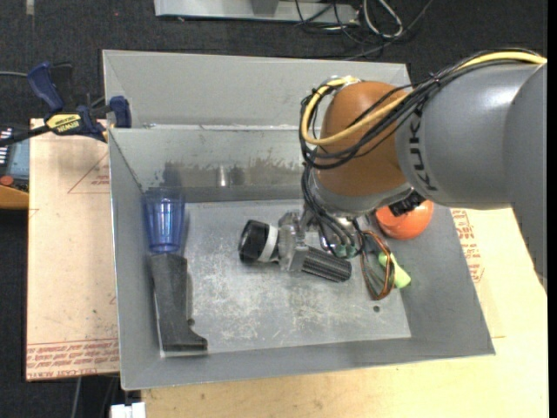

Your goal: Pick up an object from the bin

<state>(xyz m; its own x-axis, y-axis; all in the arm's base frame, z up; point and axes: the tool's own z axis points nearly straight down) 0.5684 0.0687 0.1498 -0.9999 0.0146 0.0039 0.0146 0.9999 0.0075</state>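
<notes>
Low over the middle of the bin [261, 320], my hand [300, 252] is just beside a small black cylinder with a white end [257, 242] on its right in the view. I cannot tell if the hand is spread or pressed together. Right of the hand lies an orange ball [411, 223]. Well apart to the left are a blue cup [164, 222] and a dark grey angled piece [172, 307].

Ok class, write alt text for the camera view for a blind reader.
A robot arm reaches from the right into a grey metal bin, its claw low in the middle beside a small black-and-white cylinder. A blue cup and a dark angled block sit at the left, an orange ball at the right.
</notes>
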